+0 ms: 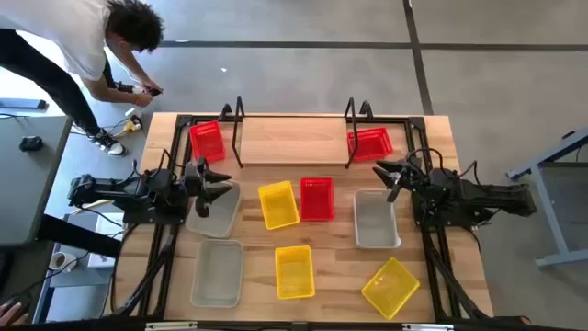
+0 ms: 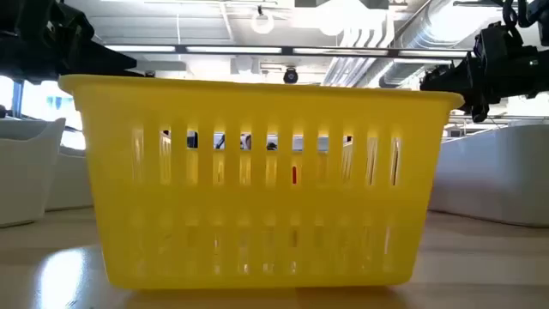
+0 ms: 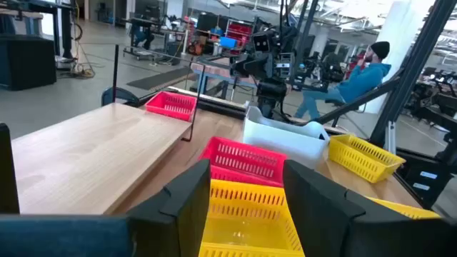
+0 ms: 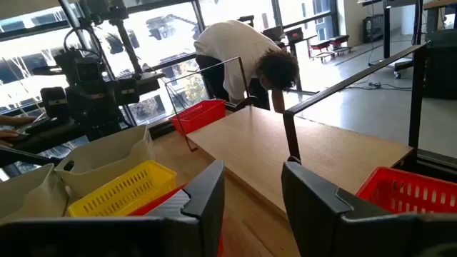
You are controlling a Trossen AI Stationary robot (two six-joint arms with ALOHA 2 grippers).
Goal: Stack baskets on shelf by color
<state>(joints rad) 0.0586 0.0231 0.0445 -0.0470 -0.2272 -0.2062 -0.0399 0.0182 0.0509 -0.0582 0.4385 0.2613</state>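
Left gripper (image 1: 220, 184) sits at the table's left side, fingers apart, holding nothing, hovering over the far end of a grey-white basket (image 1: 214, 209). In its wrist view the dark fingers (image 3: 187, 200) frame a yellow basket (image 3: 239, 218) with a red basket (image 3: 243, 158) just beyond it.

Right gripper (image 1: 390, 176) sits at the right side, fingers spread, empty, above the far end of another grey-white basket (image 1: 375, 219); its fingers (image 4: 211, 193) point across the shelf board.

The shelf (image 1: 294, 140) lies along the far edge, light wood board between black rod uprights. A red basket (image 1: 208, 141) rests just outside its left upright, another red basket (image 1: 370, 143) just outside its right upright; the board between the uprights carries no baskets.

Mid-table, a yellow basket (image 1: 278, 203) and the third red basket (image 1: 317, 199) lie side by side, touching or nearly so. Near edge: a third grey-white basket (image 1: 219, 272) at left, a yellow basket (image 1: 294, 271) centre, a tilted yellow basket (image 1: 391, 287) at right. All baskets look empty.

In the low view one yellow basket (image 2: 257, 180) fills the frame, upright on the table.

A person (image 1: 87, 46) bends over beyond the far left corner.
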